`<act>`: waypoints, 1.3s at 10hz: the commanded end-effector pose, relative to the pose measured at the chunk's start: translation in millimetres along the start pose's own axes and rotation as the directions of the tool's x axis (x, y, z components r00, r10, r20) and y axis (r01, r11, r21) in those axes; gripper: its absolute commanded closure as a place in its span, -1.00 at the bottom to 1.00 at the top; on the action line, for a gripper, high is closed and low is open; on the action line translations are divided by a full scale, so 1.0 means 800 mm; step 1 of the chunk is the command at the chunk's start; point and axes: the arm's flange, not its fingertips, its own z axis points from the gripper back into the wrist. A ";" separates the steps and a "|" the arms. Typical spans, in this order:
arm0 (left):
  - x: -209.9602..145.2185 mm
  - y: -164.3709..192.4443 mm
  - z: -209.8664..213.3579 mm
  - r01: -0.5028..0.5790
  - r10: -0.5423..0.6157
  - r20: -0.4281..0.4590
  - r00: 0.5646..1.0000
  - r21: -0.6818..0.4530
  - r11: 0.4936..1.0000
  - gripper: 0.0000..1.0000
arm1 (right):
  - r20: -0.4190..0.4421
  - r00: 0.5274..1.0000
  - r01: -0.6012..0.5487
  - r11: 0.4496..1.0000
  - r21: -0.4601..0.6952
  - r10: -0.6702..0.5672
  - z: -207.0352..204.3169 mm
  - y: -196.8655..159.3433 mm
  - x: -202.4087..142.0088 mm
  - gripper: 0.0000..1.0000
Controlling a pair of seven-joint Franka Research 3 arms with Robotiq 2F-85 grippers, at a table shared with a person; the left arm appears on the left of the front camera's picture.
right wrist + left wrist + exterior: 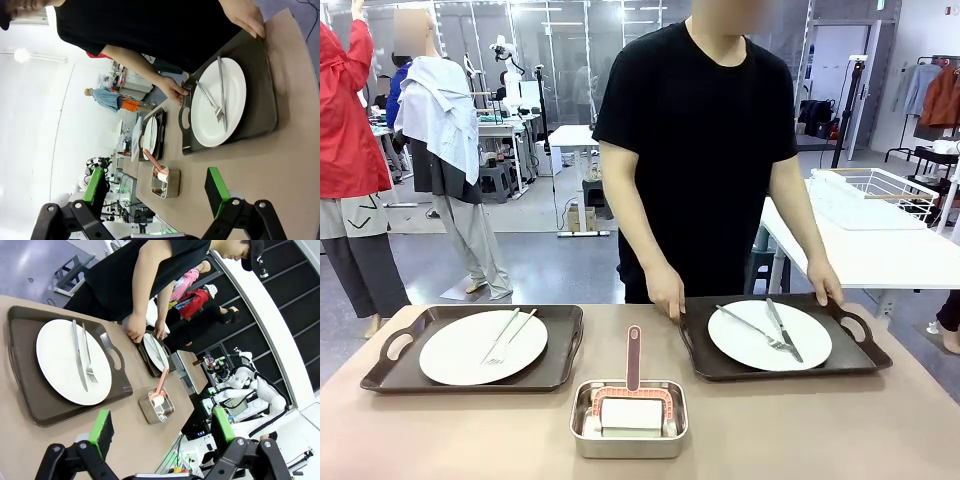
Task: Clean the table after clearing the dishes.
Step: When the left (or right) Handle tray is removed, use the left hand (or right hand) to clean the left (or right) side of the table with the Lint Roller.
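Note:
Two dark brown trays stand side by side on the beige table [820,430]. The left tray [563,335] carries a white plate [455,352] with a fork and knife [505,335]. On the right tray [865,352] lies a second plate [745,345] with cutlery [775,330]. A person in a black shirt grips that tray with both hands [667,292]. My left gripper [162,432] hangs open above the table's near side, facing the left tray [22,390]. My right gripper [156,192] is also open and empty, looking at the right tray [265,100].
A small steel pan [628,432] holding a pink-handled cleaning tool [633,360] sits at the front middle between the trays. A white table [880,255] with a wire basket [880,190] stands behind on the right. Bare tabletop lies at the front left and right.

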 end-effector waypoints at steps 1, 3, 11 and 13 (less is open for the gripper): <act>-0.001 -0.001 0.005 0.001 -0.001 0.006 1.000 0.001 1.000 -1.00 | 0.000 1.000 0.000 1.000 0.000 0.000 0.002 0.000 -0.001 -1.00; -0.001 -0.001 0.005 0.001 -0.001 0.006 1.000 0.001 1.000 -1.00 | 0.000 1.000 0.000 1.000 0.000 0.000 0.002 0.000 -0.001 -1.00; -0.001 -0.001 0.005 0.001 -0.001 0.006 1.000 0.001 1.000 -1.00 | -0.162 0.977 -0.156 0.984 -0.080 0.142 -0.069 0.049 0.015 -1.00; -0.001 -0.001 0.005 0.001 -0.001 0.006 1.000 0.001 1.000 -1.00 | -0.306 0.926 -0.255 0.964 -0.069 0.223 -0.152 0.086 0.012 -1.00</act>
